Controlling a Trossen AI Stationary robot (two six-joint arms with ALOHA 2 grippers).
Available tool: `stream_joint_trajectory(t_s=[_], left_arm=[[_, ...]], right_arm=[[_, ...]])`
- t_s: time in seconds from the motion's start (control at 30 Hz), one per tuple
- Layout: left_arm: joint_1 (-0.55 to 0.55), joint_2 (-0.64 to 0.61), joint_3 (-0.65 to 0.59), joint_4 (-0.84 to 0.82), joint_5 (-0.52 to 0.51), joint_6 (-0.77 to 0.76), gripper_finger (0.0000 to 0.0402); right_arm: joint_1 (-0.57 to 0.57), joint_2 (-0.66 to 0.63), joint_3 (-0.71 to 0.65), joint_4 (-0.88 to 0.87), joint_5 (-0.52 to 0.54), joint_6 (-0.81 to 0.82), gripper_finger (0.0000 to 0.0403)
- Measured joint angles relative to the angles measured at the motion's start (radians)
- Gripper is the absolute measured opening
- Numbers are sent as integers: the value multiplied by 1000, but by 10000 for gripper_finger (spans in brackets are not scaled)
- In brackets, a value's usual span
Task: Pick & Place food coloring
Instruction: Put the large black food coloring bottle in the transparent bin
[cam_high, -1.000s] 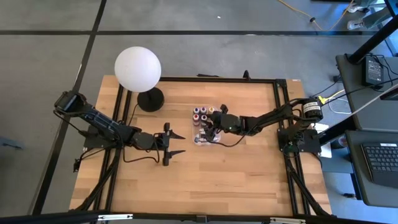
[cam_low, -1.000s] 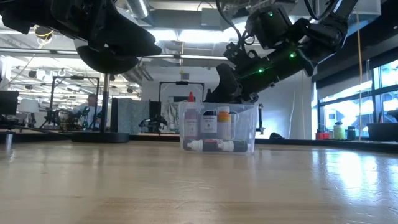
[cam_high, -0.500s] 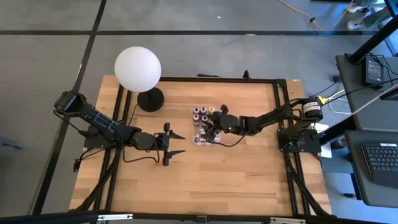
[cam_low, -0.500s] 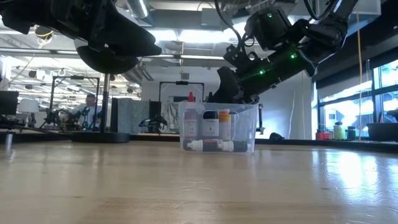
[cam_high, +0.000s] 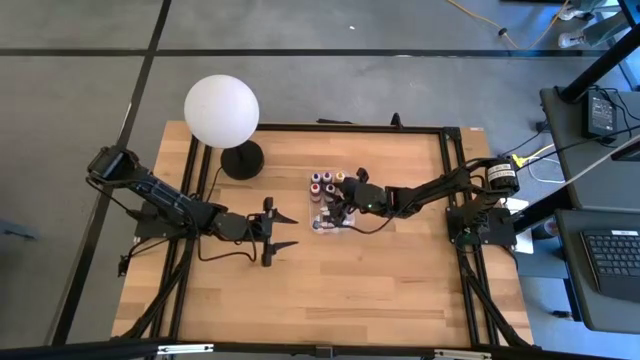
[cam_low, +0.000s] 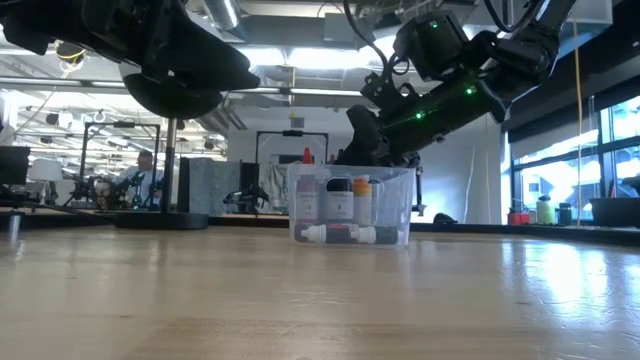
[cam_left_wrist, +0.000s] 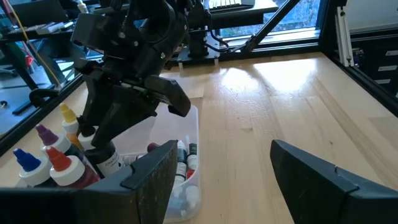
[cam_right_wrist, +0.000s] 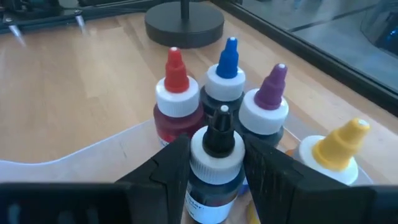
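The light wooden surface (cam_high: 330, 290) stands on a grey floor (cam_high: 80, 90) crossed by dark lines. To one side a desk carries a keyboard (cam_high: 612, 262). Beyond the surface, the room has tall windows (cam_low: 560, 165), bright ceiling lights (cam_low: 300, 58) and a seated person (cam_low: 145, 172).

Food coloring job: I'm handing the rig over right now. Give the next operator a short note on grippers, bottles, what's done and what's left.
Right gripper: over the clear plastic box, fingers either side of the black-tipped bottle at its cap; whether they actually pinch it cannot be told.
Left gripper: open, empty, waiting above bare table left of the box.
Bottles: red-tipped, blue-tipped, purple-tipped and yellow-tipped stand upright together at the box. A few bottles lie flat inside it.
Done: several bottles already in the box.
Left: settle the black-tipped one; check the standing group's placement, since the box wall line is hard to read here.
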Motion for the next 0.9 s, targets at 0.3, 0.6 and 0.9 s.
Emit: stream_joint_trajectory(t_s=[0.3, 0.6, 0.9], left_arm=[[0, 0, 0, 0, 0, 0, 253], [0, 0, 0, 0, 0, 0, 253], [0, 0, 0, 0, 0, 0, 253]], right_arm=[[0, 0, 0, 0, 0, 56, 149], [0, 0, 0, 6, -43, 38, 149], [0, 0, 0, 6, -44, -13, 149]])
